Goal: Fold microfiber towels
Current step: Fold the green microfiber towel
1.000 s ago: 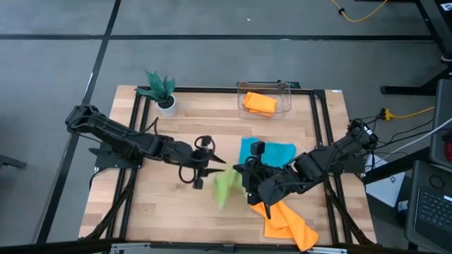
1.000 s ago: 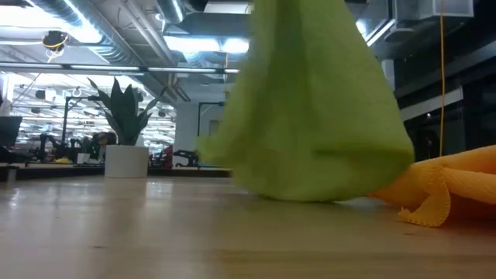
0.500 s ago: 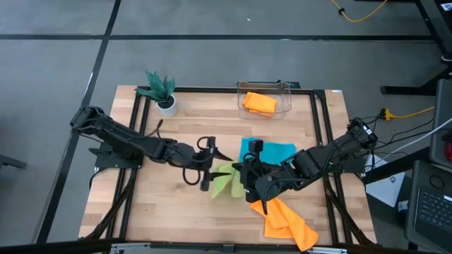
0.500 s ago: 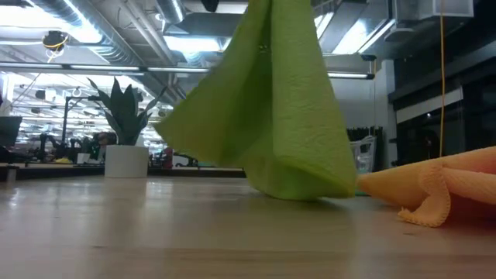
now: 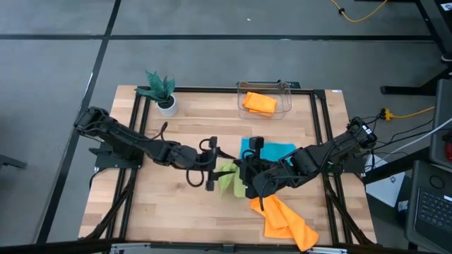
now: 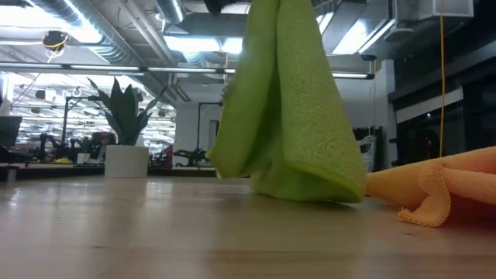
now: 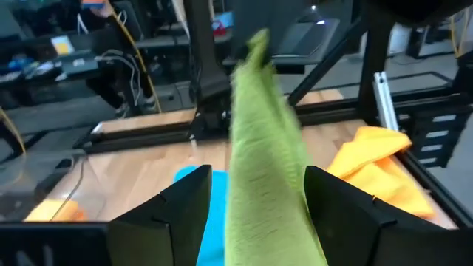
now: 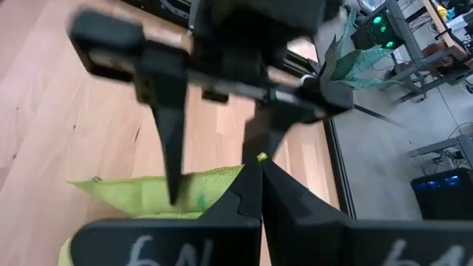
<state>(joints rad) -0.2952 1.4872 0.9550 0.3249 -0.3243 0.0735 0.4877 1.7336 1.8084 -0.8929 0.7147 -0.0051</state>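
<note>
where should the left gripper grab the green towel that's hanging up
Judging by its pose, the lime green towel hangs from the shut right gripper by its top corner, draping to the table. The open left gripper would best come in level from its own side and pinch the loose hanging edge between its fingers, below that corner.

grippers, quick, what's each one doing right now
Left gripper: open, green towel between its fingers.
Right gripper: shut on the green towel.

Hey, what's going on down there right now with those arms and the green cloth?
Right claw shut on green towel, holding it up, bottom edge on table. Left claw open around the towel. Orange towel and blue towel lie close by.
</note>
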